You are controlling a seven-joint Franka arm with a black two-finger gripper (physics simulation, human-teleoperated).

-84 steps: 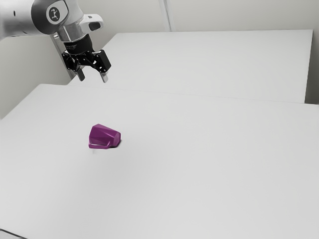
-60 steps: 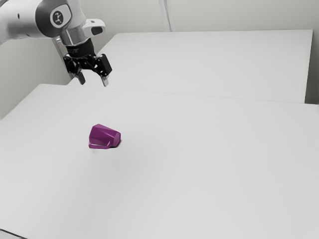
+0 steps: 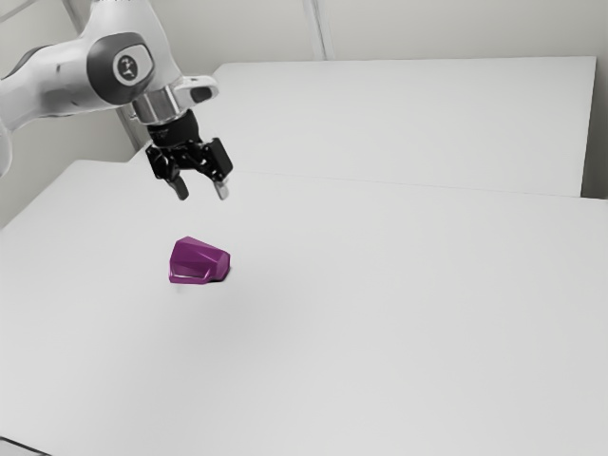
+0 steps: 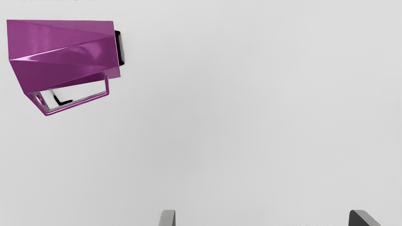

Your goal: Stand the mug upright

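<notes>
white counter [image 3: 380, 313], pale wall [image 3: 456, 28] behind; left of centre in the exterior view, the purple mug [image 3: 199, 261] lies on its side, handle [image 4: 78, 104] out to one side. higher in that frame the jaws stand released, spread wide, gripping nothing. best to centre over the mug, clasp clear of the handle, lift, then gently turn the narrow end [image 3: 224, 265] down.

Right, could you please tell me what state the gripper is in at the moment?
Gripper: open, holding nothing, above the table and clear of the mug.
</notes>
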